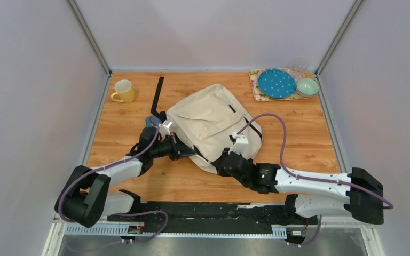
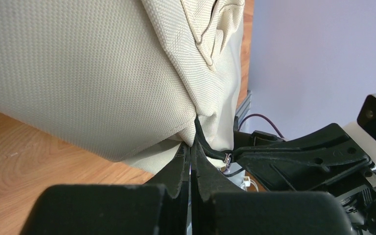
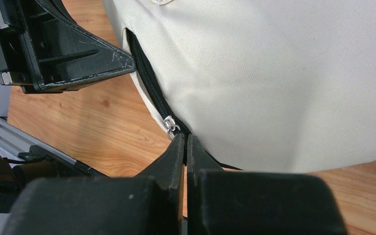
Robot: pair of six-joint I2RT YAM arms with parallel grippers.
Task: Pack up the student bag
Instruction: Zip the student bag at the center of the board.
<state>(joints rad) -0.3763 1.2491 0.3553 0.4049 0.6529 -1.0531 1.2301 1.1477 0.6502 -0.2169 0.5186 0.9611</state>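
Observation:
The student bag (image 1: 208,117) lies flat in the middle of the table, cream fabric with a black zipper (image 3: 149,78) along its near edge. My left gripper (image 1: 191,152) is at the bag's near left corner. In its wrist view the left gripper (image 2: 191,145) is shut, pinching the cream fabric (image 2: 78,73) just beside the zipper (image 2: 206,145). My right gripper (image 1: 220,161) is close to its right. Seen from its own wrist, the right gripper (image 3: 186,136) is shut on the black zipper pull, right at the silver ring (image 3: 171,127). The bag (image 3: 284,73) takes up the upper right of that view.
A yellow mug (image 1: 124,91) and a black strip (image 1: 158,90) sit at the back left. At the back right, a floral tray (image 1: 256,88) carries a blue dotted plate (image 1: 276,83), a green bowl (image 1: 307,86) and a clear glass (image 1: 299,65). Walls close in on both sides.

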